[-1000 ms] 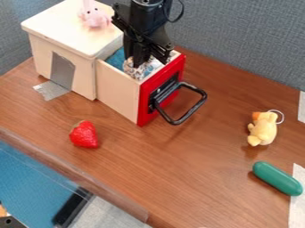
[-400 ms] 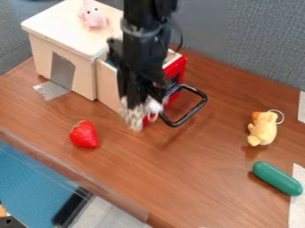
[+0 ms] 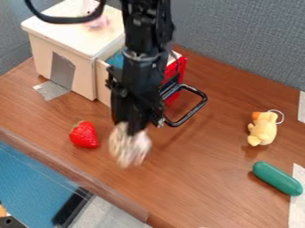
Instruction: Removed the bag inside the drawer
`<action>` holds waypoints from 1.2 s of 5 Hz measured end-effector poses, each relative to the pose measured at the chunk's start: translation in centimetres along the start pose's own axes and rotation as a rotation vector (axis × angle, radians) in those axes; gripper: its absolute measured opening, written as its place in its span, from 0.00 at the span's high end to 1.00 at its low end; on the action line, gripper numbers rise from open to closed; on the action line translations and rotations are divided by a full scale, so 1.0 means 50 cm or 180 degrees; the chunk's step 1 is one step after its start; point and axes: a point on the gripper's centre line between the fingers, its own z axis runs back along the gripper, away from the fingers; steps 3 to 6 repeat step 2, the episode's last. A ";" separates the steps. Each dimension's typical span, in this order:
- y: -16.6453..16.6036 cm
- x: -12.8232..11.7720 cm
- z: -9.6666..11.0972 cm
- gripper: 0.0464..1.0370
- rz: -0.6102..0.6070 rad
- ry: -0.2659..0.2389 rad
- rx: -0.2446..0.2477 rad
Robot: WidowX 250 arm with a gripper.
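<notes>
The bag (image 3: 129, 146) has come up out of the drawer (image 3: 183, 64), over its edge and toward the view's lower side, carried by the gripper (image 3: 132, 126). Blurred, it now hangs over the table (image 3: 196, 173), clear of the drawer. The fingers are pinched together on its upper end. The drawer stands open behind the arm, blue material inside, its black handle (image 3: 193, 111) jutting out. The strawberry (image 3: 84, 135) lies near the bag, to its left; the pink toy (image 3: 101, 21) sits on the wooden box (image 3: 44, 58). Well apart, at right, are the yellow duck (image 3: 262, 129) and a green, rounded object (image 3: 277, 178).
</notes>
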 end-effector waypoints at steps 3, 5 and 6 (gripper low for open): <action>-0.002 -0.015 -0.010 0.03 0.0013 0.0066 0.0149; -0.002 -0.015 -0.010 0.03 0.0013 0.0066 0.0149; -0.002 -0.015 -0.010 0.03 0.0013 0.0066 0.0149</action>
